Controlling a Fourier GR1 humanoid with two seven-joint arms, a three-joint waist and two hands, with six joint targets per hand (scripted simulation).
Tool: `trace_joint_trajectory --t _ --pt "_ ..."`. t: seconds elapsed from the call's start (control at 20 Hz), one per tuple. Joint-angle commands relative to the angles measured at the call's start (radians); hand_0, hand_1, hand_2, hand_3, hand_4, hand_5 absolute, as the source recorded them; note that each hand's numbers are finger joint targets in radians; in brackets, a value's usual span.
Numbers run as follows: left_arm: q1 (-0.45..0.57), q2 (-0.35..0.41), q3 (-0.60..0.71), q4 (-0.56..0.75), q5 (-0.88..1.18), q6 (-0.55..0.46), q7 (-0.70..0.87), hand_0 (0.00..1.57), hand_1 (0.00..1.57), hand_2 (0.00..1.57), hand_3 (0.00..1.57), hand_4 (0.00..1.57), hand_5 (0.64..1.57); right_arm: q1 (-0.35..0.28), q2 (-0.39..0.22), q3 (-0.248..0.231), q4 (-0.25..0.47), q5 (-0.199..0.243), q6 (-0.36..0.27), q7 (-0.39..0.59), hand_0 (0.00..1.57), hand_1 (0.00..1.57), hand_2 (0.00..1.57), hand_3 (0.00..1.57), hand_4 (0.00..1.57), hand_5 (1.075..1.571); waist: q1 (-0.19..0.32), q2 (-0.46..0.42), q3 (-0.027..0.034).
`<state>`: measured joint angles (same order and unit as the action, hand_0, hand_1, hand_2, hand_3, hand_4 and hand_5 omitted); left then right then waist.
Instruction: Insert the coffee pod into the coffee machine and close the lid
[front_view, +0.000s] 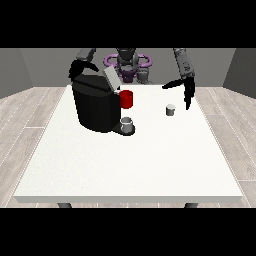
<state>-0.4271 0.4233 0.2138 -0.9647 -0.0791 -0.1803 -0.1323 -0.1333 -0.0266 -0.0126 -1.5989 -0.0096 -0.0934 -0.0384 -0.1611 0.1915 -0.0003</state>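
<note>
pod (171, 110) sits on table (130, 165) near its far right edge – just below and inward of hand at view's right (187, 90), fingers spread, holding nothing; machine (95, 102) well apart, far left

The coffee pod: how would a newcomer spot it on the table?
Start at the black coffee machine on the white table. Look toward the view's right, under the hand: the pod stands alone, small and grey, unlike the cup at the machine's base.
</note>
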Motion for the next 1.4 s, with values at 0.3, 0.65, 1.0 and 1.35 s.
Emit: trace_joint_trajectory --t 0.3,0.65,1.0,1.35 --pt "-0.119 0.002 -0.063 0.121 -0.124 0.037 -0.013 0.00 0.00 0.20 0.00 0.00 1.571 -0.083 -0.011 -0.040 0.154 0.011 -0.024 -0.058 0.00 0.00 0.00 0.00 0.43 1.571 0.024 0.058 0.0004" --pt "-0.119 -0.007 -0.081 0.265 -0.204 0.076 -0.022 0.70 0.70 0.78 0.43 0.00 1.571 -0.079 0.018 0.003 0.106 0.057 -0.083 0.052 0.00 0.00 0.00 0.00 0.36 1.571 0.015 0.000 0.0000" --pt "-0.107 0.053 -0.145 0.300 -0.313 0.068 -0.099 0.60 0.60 0.72 0.47 0.00 1.571 -0.062 0.022 -0.011 0.160 0.041 -0.069 0.001 0.00 0.00 0.00 0.00 0.47 1.571 0.033 0.014 0.0003" --pt "-0.158 0.015 -0.158 0.336 -0.395 0.217 -0.131 0.70 0.70 0.83 0.59 0.00 1.571 -0.079 0.017 -0.020 0.185 0.053 -0.085 -0.019 0.00 0.00 0.00 0.00 0.49 1.571 0.025 0.026 0.0002"
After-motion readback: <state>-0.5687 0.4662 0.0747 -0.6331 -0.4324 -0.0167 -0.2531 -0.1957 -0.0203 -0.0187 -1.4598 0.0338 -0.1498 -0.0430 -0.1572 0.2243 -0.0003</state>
